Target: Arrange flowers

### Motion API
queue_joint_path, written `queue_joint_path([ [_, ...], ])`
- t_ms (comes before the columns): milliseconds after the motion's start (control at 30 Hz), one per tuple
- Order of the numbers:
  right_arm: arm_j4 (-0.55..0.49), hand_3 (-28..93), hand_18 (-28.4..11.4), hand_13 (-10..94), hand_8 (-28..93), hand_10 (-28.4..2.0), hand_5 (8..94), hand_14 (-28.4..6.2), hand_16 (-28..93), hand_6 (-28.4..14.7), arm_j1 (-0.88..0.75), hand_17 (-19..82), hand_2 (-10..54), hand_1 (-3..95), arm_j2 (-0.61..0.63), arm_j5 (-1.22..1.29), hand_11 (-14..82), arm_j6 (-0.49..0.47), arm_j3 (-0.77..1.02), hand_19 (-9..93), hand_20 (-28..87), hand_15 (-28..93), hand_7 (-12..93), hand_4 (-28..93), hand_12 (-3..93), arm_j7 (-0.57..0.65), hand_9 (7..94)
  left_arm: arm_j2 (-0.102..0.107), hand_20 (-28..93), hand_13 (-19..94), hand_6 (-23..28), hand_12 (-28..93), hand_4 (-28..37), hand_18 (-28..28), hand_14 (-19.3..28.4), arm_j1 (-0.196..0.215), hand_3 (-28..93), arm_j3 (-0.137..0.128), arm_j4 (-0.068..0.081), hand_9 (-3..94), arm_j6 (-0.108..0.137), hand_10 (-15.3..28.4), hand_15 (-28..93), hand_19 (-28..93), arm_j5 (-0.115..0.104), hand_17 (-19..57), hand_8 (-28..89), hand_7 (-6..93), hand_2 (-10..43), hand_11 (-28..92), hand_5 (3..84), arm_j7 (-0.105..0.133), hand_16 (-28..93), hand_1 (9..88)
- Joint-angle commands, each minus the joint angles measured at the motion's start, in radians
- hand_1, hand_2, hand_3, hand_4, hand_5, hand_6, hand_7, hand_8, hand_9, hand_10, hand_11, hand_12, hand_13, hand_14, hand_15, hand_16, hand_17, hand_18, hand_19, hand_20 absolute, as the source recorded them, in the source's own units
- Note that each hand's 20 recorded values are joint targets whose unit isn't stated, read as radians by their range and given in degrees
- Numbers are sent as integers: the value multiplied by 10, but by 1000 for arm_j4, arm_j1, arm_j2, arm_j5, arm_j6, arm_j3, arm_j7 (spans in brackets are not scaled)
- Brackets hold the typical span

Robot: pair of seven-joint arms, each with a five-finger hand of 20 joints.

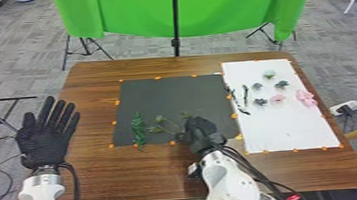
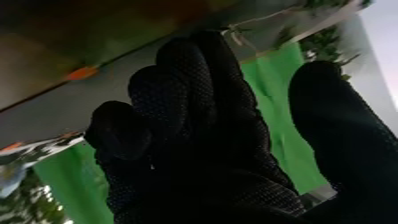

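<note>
Fingers (image 2: 233, 95) of the right hand (image 1: 203, 134) are curling partly closed, with the thumb standing wide of them and nothing being held between. The hand is hovering or resting low over the near right part of the dark mat (image 1: 170, 91); which of the two, I can't tell. Just beside it, toward the mat's middle, thin sprigs (image 1: 159, 118) are lying loosely, and farther left a fuller green stem (image 1: 139, 130) is lying lengthwise, its lower end near the mat's front edge.

Past the mat's right side, dark stems (image 1: 244, 97) are lying along the left part of the white sheet (image 1: 288, 131). Beyond them a pale flower (image 1: 269, 74), blue-grey flowers (image 1: 261, 102), a small pink flower (image 1: 277, 98) and a larger pink bloom (image 1: 306, 98) are sitting apart.

The arranging is looking early: if the mat is serving as the ground for it, only some greenery is in place, and the blooms and dark stems are all awaiting their turn.

Outermost, the left hand (image 1: 46, 141) is held up open and spread at the left of the table (image 1: 135, 181).
</note>
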Motion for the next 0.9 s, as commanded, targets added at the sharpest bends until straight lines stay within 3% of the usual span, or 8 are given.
queue_joint_path([
  [33, 4, 850, -284, 611, -106, -229, 683, -205, 280, -79, -24, 357, 59, 221, -9, 6, 515, -33, -49, 932, 574, 783, 248, -189, 299, -26, 629, -13, 101, 280, 69, 93, -283, 123, 129, -5, 762, 17, 8, 366, 13, 124, 243, 255, -14, -60, -91, 105, 133, 146, 418, -22, -38, 249],
  [200, 0, 855, -284, 611, -106, -228, 675, -204, 280, -79, -32, 356, 57, 220, -9, 17, 511, -35, -28, 932, 570, 781, 250, -192, 299, -1, 629, -14, 104, 281, 68, 93, -283, 122, 128, -1, 764, 17, 8, 365, 13, 124, 242, 252, -17, -58, -92, 107, 133, 146, 417, -24, -36, 249],
  [367, -25, 848, -284, 612, -106, -228, 679, -204, 276, -81, -13, 357, 53, 229, 10, -4, 510, 22, 16, 932, 569, 781, 255, -196, 296, 39, 629, -16, 107, 281, 71, 92, -283, 125, 133, 8, 762, 9, 3, 366, 11, 129, 247, 255, -16, -60, -93, 106, 135, 146, 418, -17, -35, 250],
  [500, -34, 828, -284, 643, -111, -226, 678, -195, 286, -73, 36, 390, 16, 250, 30, 4, 553, 24, 102, 932, 624, 803, 395, -182, 317, 116, 652, -18, 109, 279, 76, 92, -283, 128, 140, 13, 760, 6, 8, 368, -19, 136, 256, 265, 16, -65, -92, 98, 137, 149, 421, -16, -37, 251],
  [600, 10, 811, -284, 637, -120, -230, 655, -196, 293, -80, 79, 393, -30, 280, 52, -32, 563, 64, 170, 932, 647, 811, 446, -179, 327, 158, 634, -16, 109, 277, 80, 90, -283, 135, 150, 16, 758, 6, 6, 367, -27, 144, 265, 278, 15, -72, -92, 94, 136, 148, 421, -16, -39, 255],
  [700, 47, 806, -284, 608, -137, -243, 614, -203, 282, -98, 113, 389, -66, 290, 85, -49, 524, 93, 223, 932, 650, 799, 424, -187, 293, 194, 602, -16, 107, 277, 83, 90, -283, 137, 155, 21, 756, 4, 4, 367, -28, 149, 274, 283, 21, -75, -91, 90, 136, 149, 422, -13, -42, 256],
  [900, 182, 812, -284, 520, -124, -273, 476, -225, 229, -146, 224, 401, -95, 290, 115, -91, 471, 101, 251, 932, 702, 804, 323, -247, 220, 203, 488, -18, 103, 277, 86, 89, -283, 139, 158, 27, 755, 3, 0, 368, -20, 152, 281, 288, 12, -77, -91, 87, 135, 150, 424, 1, -49, 259],
])
